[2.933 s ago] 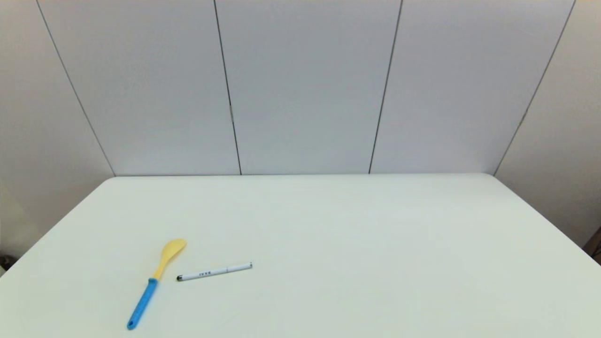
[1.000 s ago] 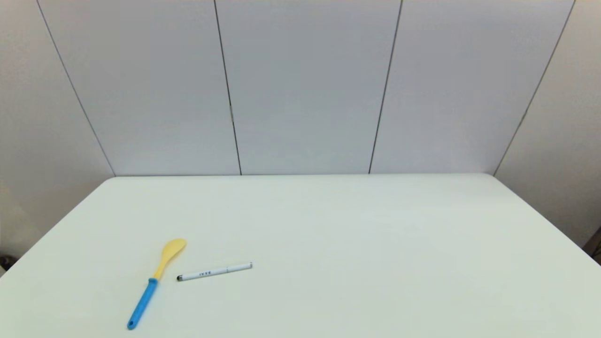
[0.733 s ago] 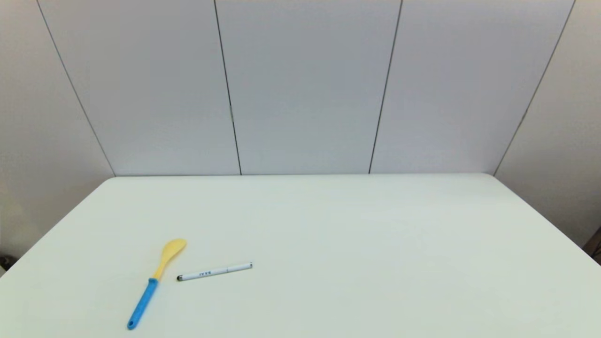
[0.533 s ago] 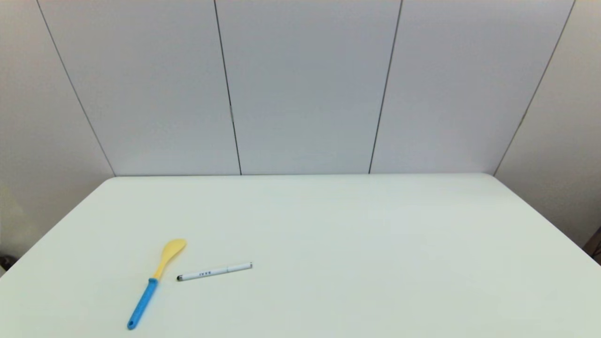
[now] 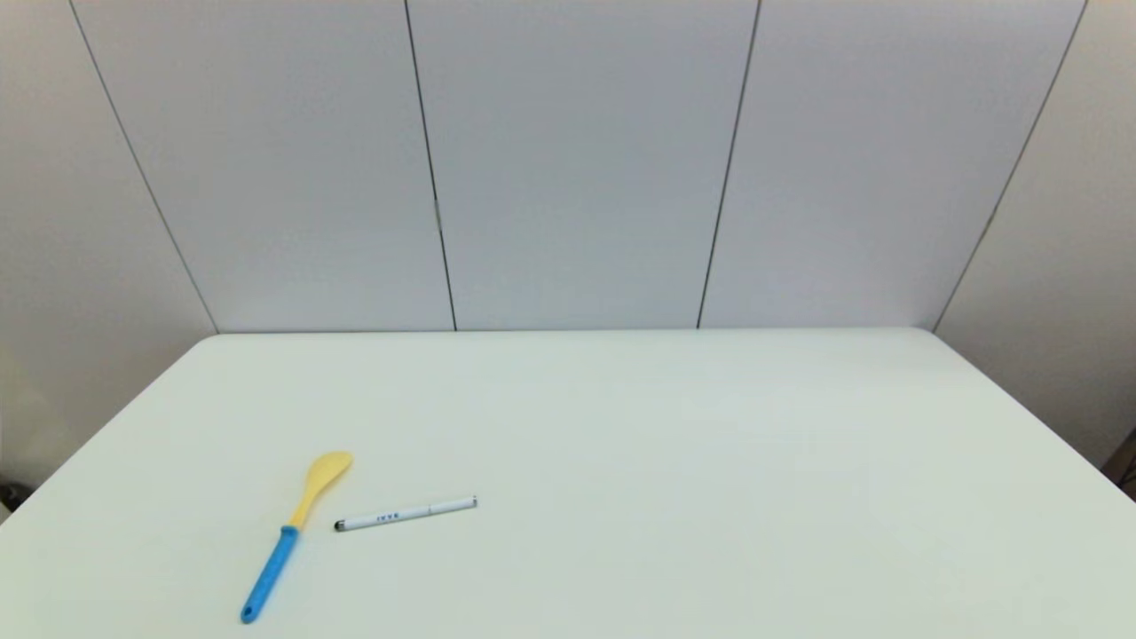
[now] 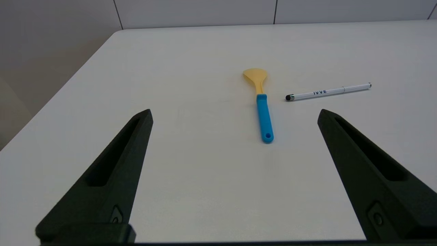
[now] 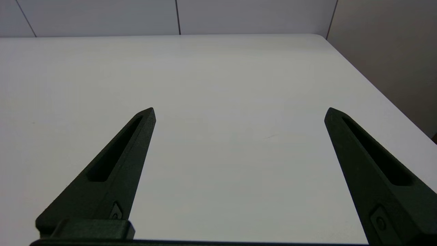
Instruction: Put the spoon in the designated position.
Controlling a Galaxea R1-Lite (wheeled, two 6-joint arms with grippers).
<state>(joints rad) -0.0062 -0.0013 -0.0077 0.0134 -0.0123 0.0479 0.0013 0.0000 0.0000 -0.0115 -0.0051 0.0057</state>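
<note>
On the table [image 5: 674,461] I count two things: one spoon [image 5: 293,532] and one pen [image 5: 406,514]. Both lie flat in the near left part of the table, on my left side. The spoon has a yellow head that points away from me and a little to the right, and a blue handle that comes toward the near edge. The pen is just beside the spoon, on its right, and lies almost across; its dark tip is the end nearer the spoon, close to where the yellow neck meets the blue handle. The two do not touch.

I have two grippers, and neither shows in the head view. My left gripper [image 6: 235,114] is held over the near left part of the table, its two fingers [image 6: 116,164] wide apart with nothing between them. The spoon [image 6: 261,104] lies in front of it, handle end toward me, and the pen [image 6: 328,92] is next to it. My right gripper [image 7: 239,112] is over the right part of the table, its two fingers [image 7: 117,160] also wide apart and holding nothing; in front of it I see only bare table [image 7: 218,75]
</note>
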